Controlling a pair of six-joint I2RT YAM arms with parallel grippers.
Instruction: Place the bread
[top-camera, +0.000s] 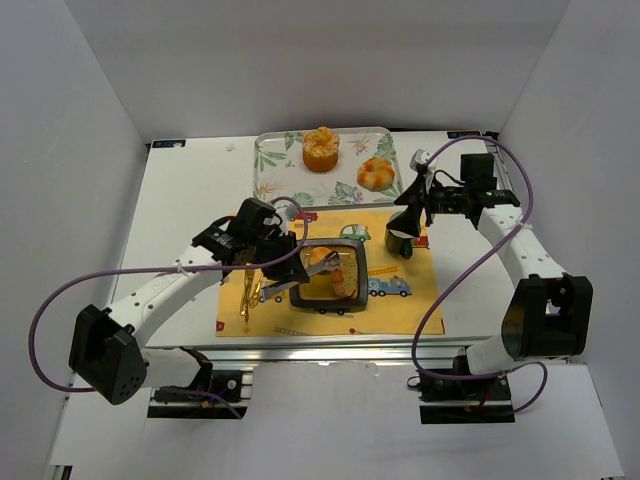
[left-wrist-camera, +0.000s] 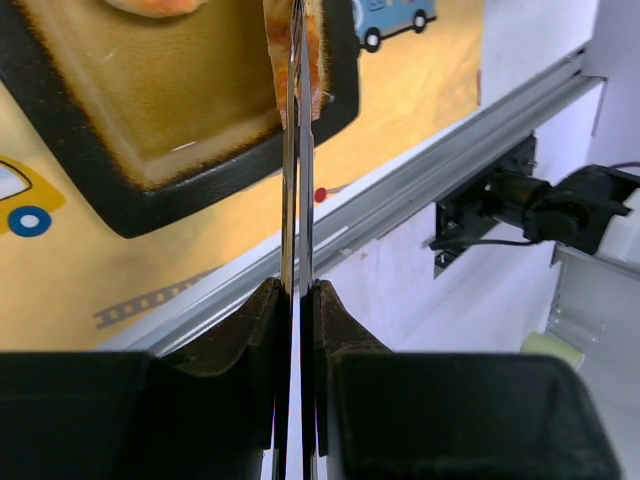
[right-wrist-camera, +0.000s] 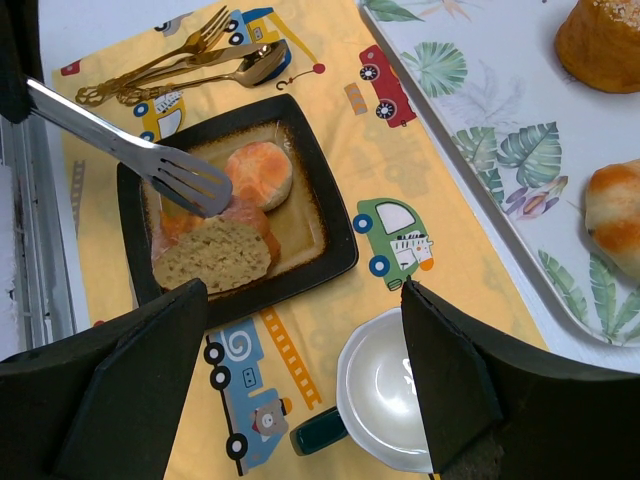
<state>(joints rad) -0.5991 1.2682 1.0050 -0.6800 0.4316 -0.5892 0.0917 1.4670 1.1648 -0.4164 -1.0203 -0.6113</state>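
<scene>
A black square plate (top-camera: 352, 290) sits on the yellow placemat and holds a round bun (right-wrist-camera: 258, 172) and a bread slice (right-wrist-camera: 215, 255). My left gripper (top-camera: 270, 245) is shut on metal tongs (left-wrist-camera: 297, 180). The tong tips (right-wrist-camera: 190, 183) reach into the plate (left-wrist-camera: 90, 190) and pinch a piece of bread (left-wrist-camera: 312, 55) next to the slice. My right gripper (top-camera: 405, 225) is open and empty above a dark green mug (right-wrist-camera: 395, 395), to the right of the plate (right-wrist-camera: 330, 255). Two more buns (top-camera: 321, 148) (top-camera: 377, 173) lie on the leaf-print tray.
The leaf-print tray (top-camera: 275, 170) stands at the back of the table. A gold fork and spoon (right-wrist-camera: 190, 65) lie on the placemat (top-camera: 385, 218) left of the plate. The mug (top-camera: 400, 243) has a dark handle. The table's metal front rail (left-wrist-camera: 420, 180) is near.
</scene>
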